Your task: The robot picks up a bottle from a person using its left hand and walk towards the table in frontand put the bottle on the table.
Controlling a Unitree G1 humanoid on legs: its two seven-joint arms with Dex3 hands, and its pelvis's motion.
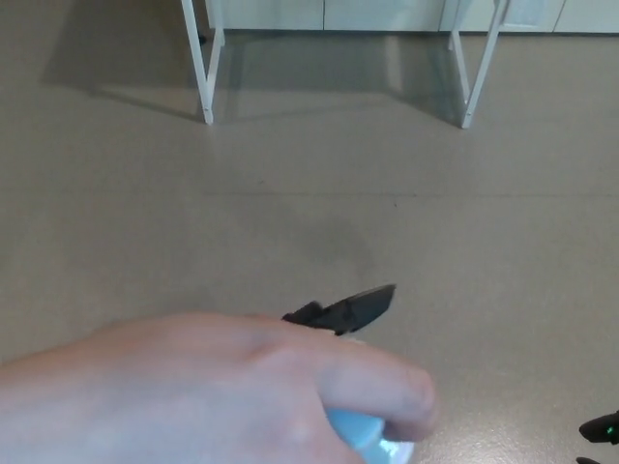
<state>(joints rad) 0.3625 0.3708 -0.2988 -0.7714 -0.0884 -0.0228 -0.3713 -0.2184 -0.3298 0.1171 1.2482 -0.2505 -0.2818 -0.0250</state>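
Bottle (372, 440) lt blue, in person's hand (193, 387) | contents unseen | left hand (343, 309) behind, grip can't tell

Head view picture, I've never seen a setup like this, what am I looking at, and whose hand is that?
This picture comes from a camera on a humanoid robot's head, looking down at a plain beige floor. The big hand filling the bottom left belongs to a person, not the robot. It is wrapped around a light blue bottle, only a small part showing at the bottom edge. The black pointed piece just behind it is probably the robot's left hand; most is hidden, so I cannot tell whether it is open or closed. The small black bit with a green light at the bottom right corner is likely the right hand. At the top stand white table legs; the tabletop is out of frame.
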